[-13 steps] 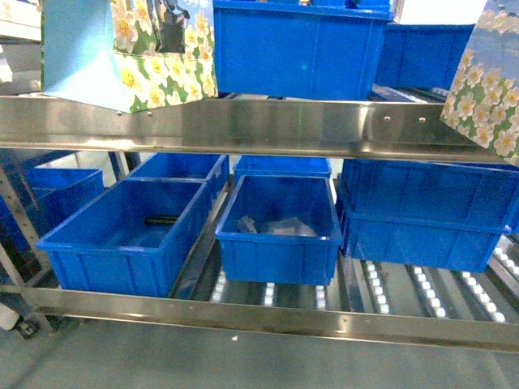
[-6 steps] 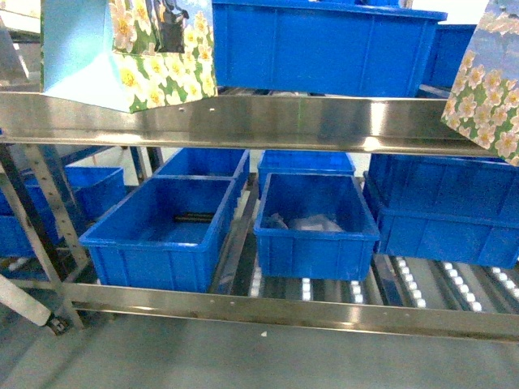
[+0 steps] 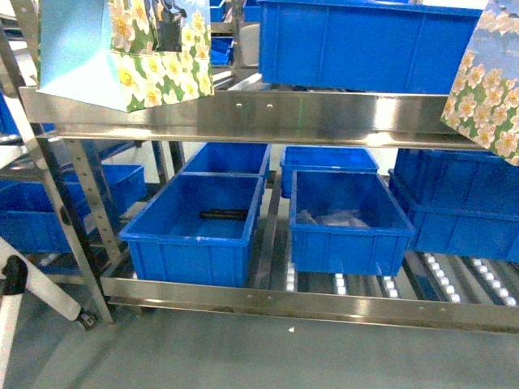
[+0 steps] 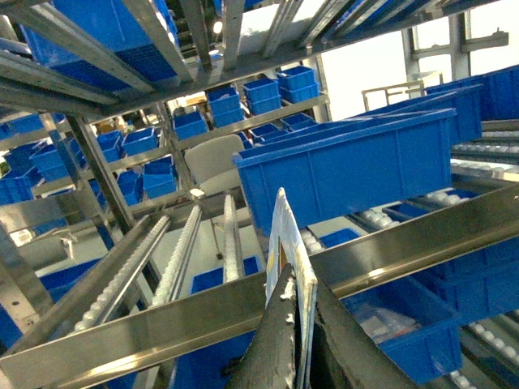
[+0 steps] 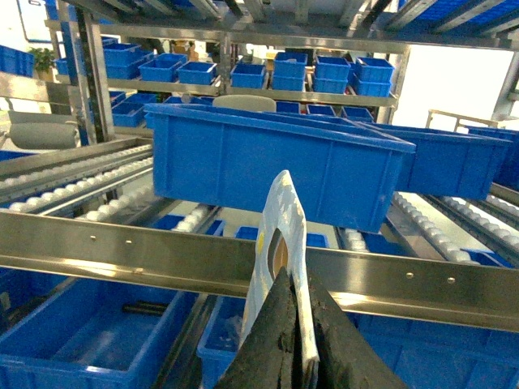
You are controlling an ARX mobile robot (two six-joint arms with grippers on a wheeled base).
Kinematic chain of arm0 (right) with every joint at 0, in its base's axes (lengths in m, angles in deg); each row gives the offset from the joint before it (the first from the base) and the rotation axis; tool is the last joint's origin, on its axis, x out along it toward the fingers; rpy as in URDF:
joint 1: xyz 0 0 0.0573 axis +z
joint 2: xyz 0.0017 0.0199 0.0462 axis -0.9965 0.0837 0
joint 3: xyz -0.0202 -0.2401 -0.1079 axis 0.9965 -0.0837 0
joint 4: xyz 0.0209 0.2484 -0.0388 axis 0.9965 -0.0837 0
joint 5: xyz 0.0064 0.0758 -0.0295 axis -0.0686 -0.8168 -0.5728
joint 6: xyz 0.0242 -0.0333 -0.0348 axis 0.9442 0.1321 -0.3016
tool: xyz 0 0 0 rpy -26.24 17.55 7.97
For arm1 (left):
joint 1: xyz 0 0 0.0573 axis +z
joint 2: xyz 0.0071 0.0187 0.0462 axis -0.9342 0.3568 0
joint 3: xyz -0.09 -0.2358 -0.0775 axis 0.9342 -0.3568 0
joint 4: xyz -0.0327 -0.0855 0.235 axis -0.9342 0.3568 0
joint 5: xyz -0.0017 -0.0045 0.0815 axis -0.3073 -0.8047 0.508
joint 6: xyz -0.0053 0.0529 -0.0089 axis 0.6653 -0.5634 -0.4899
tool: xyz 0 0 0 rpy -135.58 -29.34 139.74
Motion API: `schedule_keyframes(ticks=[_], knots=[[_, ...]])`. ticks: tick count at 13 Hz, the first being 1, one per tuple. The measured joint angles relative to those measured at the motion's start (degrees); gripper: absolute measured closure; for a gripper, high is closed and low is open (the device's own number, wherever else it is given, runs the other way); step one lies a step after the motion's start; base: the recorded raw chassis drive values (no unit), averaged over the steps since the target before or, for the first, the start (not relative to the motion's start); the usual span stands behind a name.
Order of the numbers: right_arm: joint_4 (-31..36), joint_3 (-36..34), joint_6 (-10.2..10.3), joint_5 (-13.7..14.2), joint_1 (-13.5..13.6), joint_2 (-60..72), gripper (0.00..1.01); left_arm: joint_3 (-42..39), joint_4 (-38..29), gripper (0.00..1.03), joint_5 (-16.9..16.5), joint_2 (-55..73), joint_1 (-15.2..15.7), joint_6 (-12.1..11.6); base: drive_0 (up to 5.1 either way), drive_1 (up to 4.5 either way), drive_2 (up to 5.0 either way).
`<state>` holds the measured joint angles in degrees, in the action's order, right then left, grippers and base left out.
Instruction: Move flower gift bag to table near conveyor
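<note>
On the conveyor [image 3: 454, 279], two blue bins [image 3: 195, 227] hold small items.

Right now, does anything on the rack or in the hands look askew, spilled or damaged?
Nothing spilled or damaged. Both flower gift bags hang tilted: left bag, right bag, each pinched at its top edge by a hand (left hand, right hand). The blue bins sit squarely.

I see both flower gift bags [image 3: 130, 53] [image 3: 486, 81] cut off at twelve o'clock; the right bin's [image 3: 349, 219] contents are too blurred to identify.
</note>
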<state>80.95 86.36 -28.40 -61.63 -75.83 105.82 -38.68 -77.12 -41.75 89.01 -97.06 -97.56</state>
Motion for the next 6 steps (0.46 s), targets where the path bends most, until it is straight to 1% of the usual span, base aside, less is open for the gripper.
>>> schedule_keyframes(ticks=[6], knots=[[-0.1,0.0,0.0,0.0,0.0,0.0,0.99,0.0,0.1,1.01,0.0,0.0,0.0,0.0,-4.8,1.27,3.5]])
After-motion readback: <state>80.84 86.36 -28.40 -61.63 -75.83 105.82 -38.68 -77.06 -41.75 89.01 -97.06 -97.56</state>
